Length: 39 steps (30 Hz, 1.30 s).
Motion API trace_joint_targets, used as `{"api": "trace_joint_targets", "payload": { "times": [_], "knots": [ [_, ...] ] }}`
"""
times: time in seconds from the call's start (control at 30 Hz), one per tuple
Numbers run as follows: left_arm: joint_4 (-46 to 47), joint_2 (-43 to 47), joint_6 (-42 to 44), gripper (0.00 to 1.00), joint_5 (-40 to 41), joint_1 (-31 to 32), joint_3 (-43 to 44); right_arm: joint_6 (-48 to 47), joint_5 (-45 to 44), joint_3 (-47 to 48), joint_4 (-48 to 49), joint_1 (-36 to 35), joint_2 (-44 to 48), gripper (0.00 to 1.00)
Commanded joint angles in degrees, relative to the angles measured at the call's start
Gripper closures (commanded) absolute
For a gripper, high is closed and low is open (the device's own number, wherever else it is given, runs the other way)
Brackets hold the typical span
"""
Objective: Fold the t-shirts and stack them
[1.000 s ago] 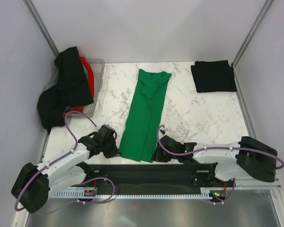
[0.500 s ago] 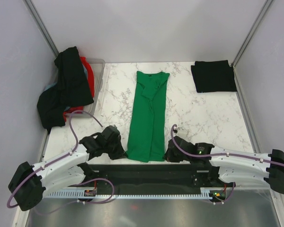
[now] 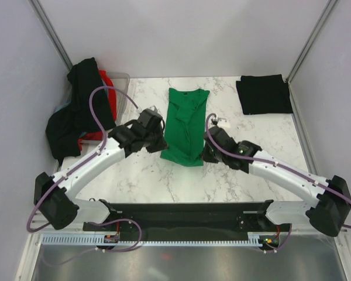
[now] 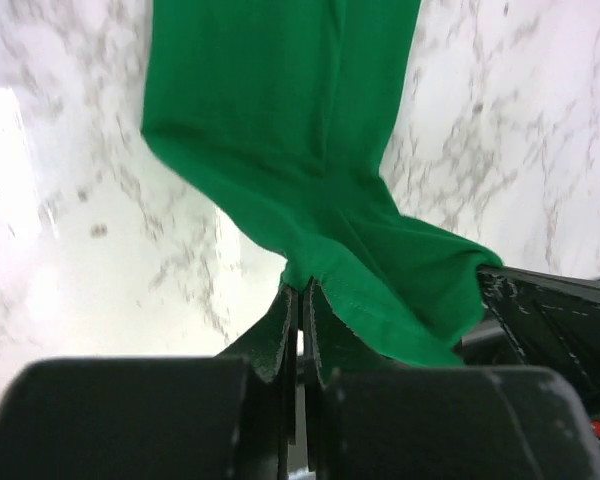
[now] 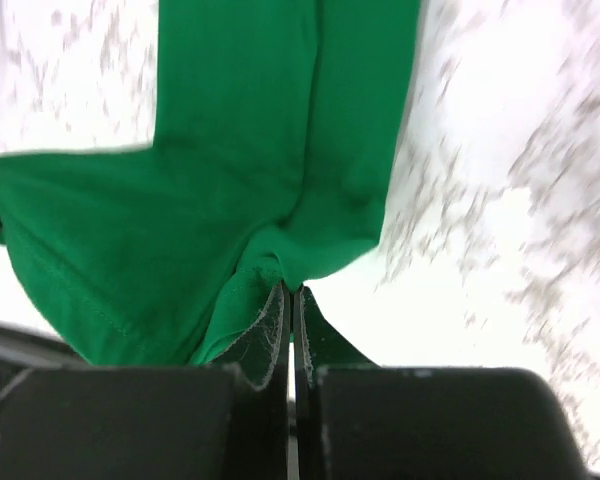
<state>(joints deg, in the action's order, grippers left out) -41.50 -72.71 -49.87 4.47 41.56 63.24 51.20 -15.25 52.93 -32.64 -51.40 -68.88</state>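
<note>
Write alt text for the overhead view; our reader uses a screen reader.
The left gripper and right gripper are shut on the near corners of a long green t-shirt, holding them over a marble table. A folded black t-shirt lies far right; black and red shirts drape a plastic tub far left.

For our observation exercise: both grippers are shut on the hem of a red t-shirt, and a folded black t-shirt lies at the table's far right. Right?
Wrong colour: the left gripper and right gripper are shut on the hem of a green t-shirt, as the wrist views show. The folded black t-shirt does lie far right.
</note>
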Motion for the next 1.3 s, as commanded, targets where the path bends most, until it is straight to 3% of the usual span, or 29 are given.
{"api": "trace_joint_targets", "payload": {
  "times": [0.0, 0.37, 0.8, 0.9, 1.0, 1.03, 1.07, 1.1, 1.13, 1.17, 1.2, 1.27],
  "knots": [
    [-1.83, -5.68, 7.67, 0.98, 3.88, -3.23, 7.58, -9.0, 0.82, 7.95, -1.55, 5.24, -5.11, 1.0],
    [-2.19, -26.6, 14.27, 0.98, -0.42, -13.52, 26.13, -19.12, 7.77, 23.44, -0.93, 18.34, -23.66, 1.0],
    [-2.89, -44.78, 16.91, 0.98, -6.14, -16.16, 39.67, -22.02, 13.49, 29.78, 1.53, 22.57, -36.58, 1.0],
    [-4.2, -47.96, 17.61, 0.96, -6.4, -16.6, 43.45, -22.19, 14.19, 31.18, 1.97, 22.92, -39.04, 1.0],
    [-6.48, -52.44, 18.22, 0.85, -7.19, -17.83, 50.37, -22.72, 14.89, 35.13, 1.8, 24.15, -42.64, 1.0],
    [-6.93, -55.15, 18.57, 0.78, -8.67, -18.27, 52.49, -22.81, 15.07, 36.79, 1.36, 25.19, -45.09, 0.96],
    [-7.63, -56.83, 19.01, 0.67, -9.65, -19.31, 55.12, -23.07, 15.16, 40.73, 0.22, 25.81, -46.5, 0.64],
    [-11.12, -58.5, 19.28, 0.57, -10.61, -19.93, 62.11, -23.34, 16.46, 43.29, -0.83, 26.52, -48.08, 0.42],
    [-13.5, -60.86, 19.37, 0.45, -12.1, -20.64, 66.27, -23.6, 16.56, 46.01, -2.06, 27.92, -51.32, 0.27],
    [-16.4, -64.19, 19.19, 0.41, -12.81, -21.77, 70.31, -23.95, 17.69, 51.61, -4.68, 28.63, -52.83, 0.18],
    [-20.25, -65.27, 19.02, 0.38, -13.17, -22.22, 76.18, -24.56, 18.23, 54.01, -6.02, 29.15, -53.89, 0.16],
    [-21.43, -63.11, 19.28, 0.37, -13.26, -22.84, 76.77, -25.44, 18.5, 57.19, -8.65, 30.12, -54.52, 0.15]
  ]
}}
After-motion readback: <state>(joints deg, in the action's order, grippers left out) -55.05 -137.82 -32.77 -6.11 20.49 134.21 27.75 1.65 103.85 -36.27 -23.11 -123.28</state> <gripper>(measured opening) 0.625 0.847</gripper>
